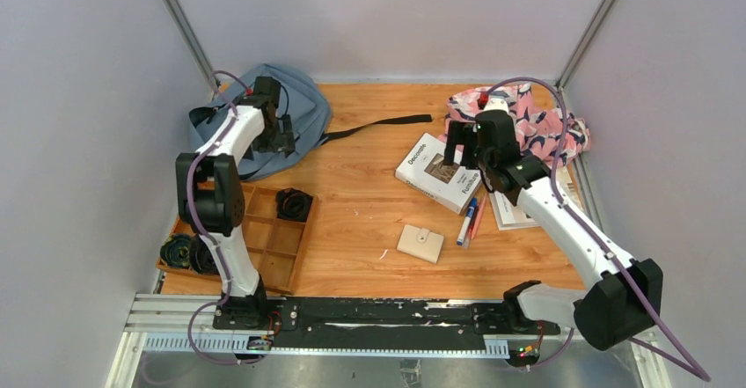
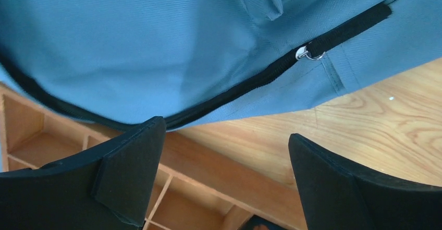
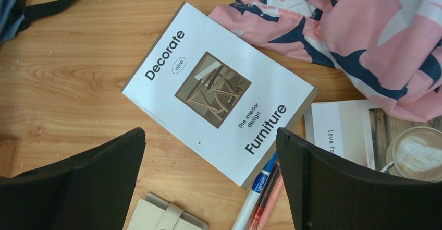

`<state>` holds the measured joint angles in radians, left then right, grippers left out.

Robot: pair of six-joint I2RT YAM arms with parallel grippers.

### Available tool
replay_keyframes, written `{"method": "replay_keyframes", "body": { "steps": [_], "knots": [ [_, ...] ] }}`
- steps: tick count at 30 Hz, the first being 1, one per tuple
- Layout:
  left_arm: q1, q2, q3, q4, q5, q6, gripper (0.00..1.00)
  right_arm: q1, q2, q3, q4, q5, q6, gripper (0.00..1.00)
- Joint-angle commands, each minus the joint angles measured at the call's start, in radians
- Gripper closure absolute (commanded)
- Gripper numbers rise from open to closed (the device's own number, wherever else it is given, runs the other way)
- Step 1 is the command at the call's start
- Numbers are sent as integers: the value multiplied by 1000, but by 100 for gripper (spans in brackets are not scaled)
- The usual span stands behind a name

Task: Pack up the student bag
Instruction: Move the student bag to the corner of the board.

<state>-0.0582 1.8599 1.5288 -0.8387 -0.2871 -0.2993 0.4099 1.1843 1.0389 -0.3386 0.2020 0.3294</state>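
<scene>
A wooden table [image 1: 369,212] is seen from above, with two white and black robot arms mounted at its near edge. The student bag [image 1: 303,106], a soft grey-blue backpack, lies slumped in the far left corner of the table, and one black strap [image 1: 369,127] trails from it to the right across the wood. The left gripper [image 2: 224,141] hangs over the bag's near edge with its jaws spread wide and nothing between them. From its wrist camera, the bag's dark zipper [image 2: 250,81] runs diagonally across the fabric to a small metal ring [image 2: 307,55]. The bag's edge reaches the far rim of a wooden compartment tray [image 1: 273,247] at the near left. Round black objects [image 1: 294,203] sit in the tray's compartments; what they are cannot be told. The right gripper [image 3: 211,136] hovers over a white book [image 3: 219,89] titled "Decorate Furniture", right of centre, with its jaws also wide apart and empty. A crumpled pink, white and navy cloth [image 3: 354,32] lies at the far right, touching the book's far corner. Pens [image 3: 263,193] lie side by side at the book's near corner, beside a small beige wallet [image 1: 420,243]. A second book [image 3: 344,136], its cover showing a cup of coffee, sits to the right, partly under the cloth.
</scene>
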Motion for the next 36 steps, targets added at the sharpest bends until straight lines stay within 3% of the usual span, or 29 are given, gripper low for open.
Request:
{"method": "replay_keyframes", "body": {
  "steps": [1,9,12,20,22,25,26,27,36],
  "knots": [
    [-5,70,55,-10,29,75,2,-2,42,39,-13,-43,6,1],
    [-5,201,99,-3,74,141,1,-8,98,46,-12,-103,33,0],
    [-6,227,95,2,123,143,9,-11,127,66,-25,-107,61,1],
    [-5,271,106,60,218,121,56,-11,160,110,-32,-68,121,4],
    [-6,276,116,74,255,121,63,-12,164,117,-34,-52,136,5],
    [-8,284,160,74,274,131,85,-11,171,147,-50,-55,164,8],
    [-8,285,172,73,292,132,97,-7,171,157,-55,-61,172,9],
    [-9,287,184,75,321,130,100,-2,171,167,-57,-61,178,10],
    [-62,223,184,126,467,109,100,22,115,196,-56,48,225,17]
  ]
}}
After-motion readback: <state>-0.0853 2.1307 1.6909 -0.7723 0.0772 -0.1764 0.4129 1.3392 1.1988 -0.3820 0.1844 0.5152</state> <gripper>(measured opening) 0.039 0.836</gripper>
